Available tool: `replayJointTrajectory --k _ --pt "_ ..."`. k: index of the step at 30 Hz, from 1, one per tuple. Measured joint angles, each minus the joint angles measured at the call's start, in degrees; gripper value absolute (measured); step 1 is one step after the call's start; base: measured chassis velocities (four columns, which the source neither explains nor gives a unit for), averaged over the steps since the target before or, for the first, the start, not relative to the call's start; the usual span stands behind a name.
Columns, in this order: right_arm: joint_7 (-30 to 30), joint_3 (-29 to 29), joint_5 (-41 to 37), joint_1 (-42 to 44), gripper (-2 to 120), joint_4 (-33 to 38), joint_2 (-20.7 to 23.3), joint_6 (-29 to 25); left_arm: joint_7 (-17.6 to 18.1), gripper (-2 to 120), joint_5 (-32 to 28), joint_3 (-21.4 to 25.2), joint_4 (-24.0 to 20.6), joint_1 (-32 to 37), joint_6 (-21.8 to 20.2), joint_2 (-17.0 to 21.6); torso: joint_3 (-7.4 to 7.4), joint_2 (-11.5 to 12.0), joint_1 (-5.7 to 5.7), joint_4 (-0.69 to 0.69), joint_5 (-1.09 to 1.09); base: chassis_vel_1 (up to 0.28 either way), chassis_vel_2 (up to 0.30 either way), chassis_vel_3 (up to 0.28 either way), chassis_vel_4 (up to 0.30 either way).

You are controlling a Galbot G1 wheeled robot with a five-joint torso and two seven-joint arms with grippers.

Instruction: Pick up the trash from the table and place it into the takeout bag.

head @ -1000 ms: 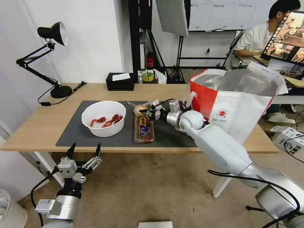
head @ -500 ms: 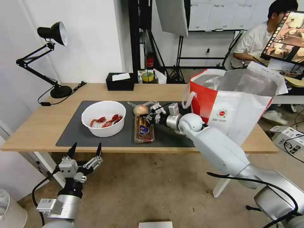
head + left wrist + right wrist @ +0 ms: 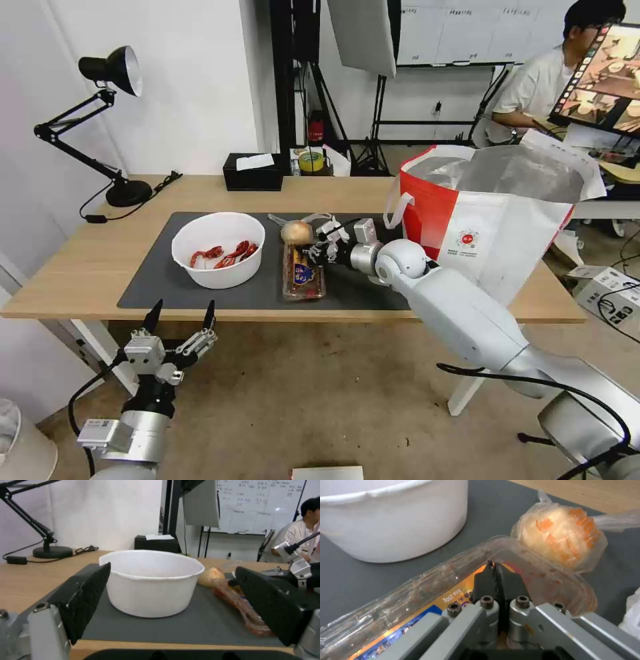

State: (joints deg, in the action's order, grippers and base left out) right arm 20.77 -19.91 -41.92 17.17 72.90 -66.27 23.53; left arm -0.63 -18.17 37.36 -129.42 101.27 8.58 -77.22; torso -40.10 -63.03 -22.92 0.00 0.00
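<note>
Where a second ago the right gripper (image 3: 312, 252) sat beside the tan ball in its clear bag (image 3: 297, 231), it has since slid nearer and now rests over the far end of the clear plastic tray (image 3: 304, 272). Its black fingers (image 3: 496, 580) are pressed together, their tips over the tray's top, inside its glossy rounded rim, not pinching it. That tray is long and rectangular, with an orange and blue label, and lies on the dark grey mat (image 3: 160, 273) of the light-wood table (image 3: 80, 260). Left of it stands the smooth white round bowl (image 3: 219, 249) holding red crayfish shells. Right of it, the boxy white-and-red takeout bag (image 3: 493, 220) stands open, foil-lined. Below the table's near edge, the left gripper (image 3: 179, 319) hangs spread, unchanged.
</note>
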Motion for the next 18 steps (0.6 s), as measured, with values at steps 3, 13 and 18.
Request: replayJointTrajectory --k 3,13,18 --pt "-0.04 -0.12 -0.15 0.17 0 0.03 0.02 0.25 -0.02 100 0.02 0.09 -0.34 0.25 0.05 0.02 0.0 0.0 0.0 0.0 0.0 0.0 0.0 0.0 0.0" --pt "-0.11 -0.04 -0.52 0.22 0 0.9 0.49 0.49 -0.73 100 0.21 0.16 -0.65 0.61 0.96 -0.21 0.0 0.0 0.0 0.0 0.0 0.0 0.0 0.0 0.0" --pt "-0.67 0.73 -2.29 0.67 0 2.5 1.24 0.15 -1.01 100 0.13 0.11 -0.83 0.73 1.12 -0.09 0.0 0.0 0.0 0.0 0.0 0.0 0.0 0.0 0.0"
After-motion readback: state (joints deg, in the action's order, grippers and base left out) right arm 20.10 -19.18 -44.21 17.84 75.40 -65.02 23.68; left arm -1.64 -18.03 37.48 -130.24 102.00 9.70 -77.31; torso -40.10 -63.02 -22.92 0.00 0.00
